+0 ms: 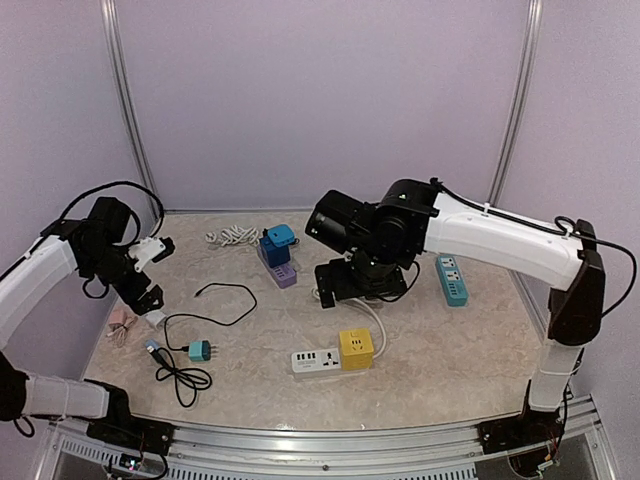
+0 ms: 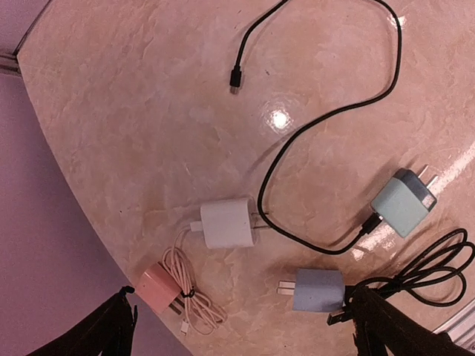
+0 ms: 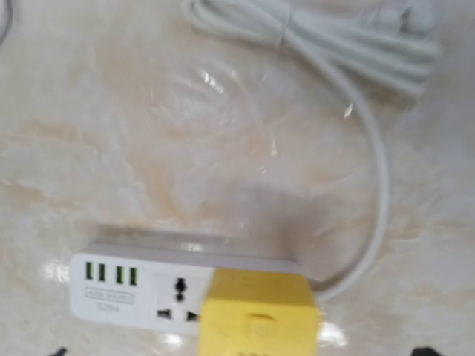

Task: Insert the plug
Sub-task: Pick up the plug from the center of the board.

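1. The yellow plug (image 1: pixel 356 347) sits seated in the white power strip (image 1: pixel 315 360); insertion looks done.
2. The right gripper (image 1: pixel 352 290) hangs above it, jaws spread, empty.
3. The left gripper (image 2: pixel 249 330), jaws wide and empty, hovers over spare chargers (image 2: pixel 228 223).

Bright, even overhead light; glare spots on glossy tabletop (image 2: pixel 279 117); blurry right-wrist view.

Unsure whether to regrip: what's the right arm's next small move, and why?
Probably raise the right gripper straight up: the yellow cube plug looks seated on the white power strip, and the open fingers stand clear on either side.
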Robot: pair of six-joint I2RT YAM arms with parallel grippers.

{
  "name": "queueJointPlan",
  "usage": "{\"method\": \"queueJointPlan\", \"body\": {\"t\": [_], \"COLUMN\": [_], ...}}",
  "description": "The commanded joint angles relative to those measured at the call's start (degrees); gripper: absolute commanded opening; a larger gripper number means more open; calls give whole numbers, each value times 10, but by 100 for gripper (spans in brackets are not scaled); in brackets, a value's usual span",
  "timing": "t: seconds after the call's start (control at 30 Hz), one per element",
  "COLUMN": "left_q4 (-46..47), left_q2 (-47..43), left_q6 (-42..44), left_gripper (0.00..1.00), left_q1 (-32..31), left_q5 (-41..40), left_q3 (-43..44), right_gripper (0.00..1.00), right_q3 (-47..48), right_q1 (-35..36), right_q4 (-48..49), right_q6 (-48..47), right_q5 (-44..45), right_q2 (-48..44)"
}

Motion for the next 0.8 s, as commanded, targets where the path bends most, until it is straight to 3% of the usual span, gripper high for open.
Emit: {"method": "queueJointPlan", "body": {"t": [0.0, 0.13, 0.2, 0.33, 0.53, 0.63, 0.77], "left_q4": [-45, -43, -34, -13, -54, -92, -139], "left_q2": [-6, 3, 8, 13, 44, 19, -41], "left_q6": [23, 47, 65, 117, 142, 245, 443], "left_gripper": [99, 96, 90, 89, 79, 78, 78], "left_q1": [70, 144, 153, 162, 168, 168, 163], "left_q5": [12, 1, 1, 13, 65, 125, 161], "left_q3": [-23, -54, -70, -91, -77, -94, -108], "right_gripper": [100, 100, 100, 100, 100, 100, 100], "right_q3": [-79, -202, -267, -386, -447, -456, -456], "right_q1": [5, 5, 4, 1, -25, -27, -28], "right_q4": [42, 152, 223, 350, 400, 422, 449], "right_q6": [-33, -82, -122, -199, -243, -273, -297], "right_q5": [72, 100, 102, 101, 101, 97, 74], "right_q2": [-91, -184, -234, -322, -383, -383, -366]}}
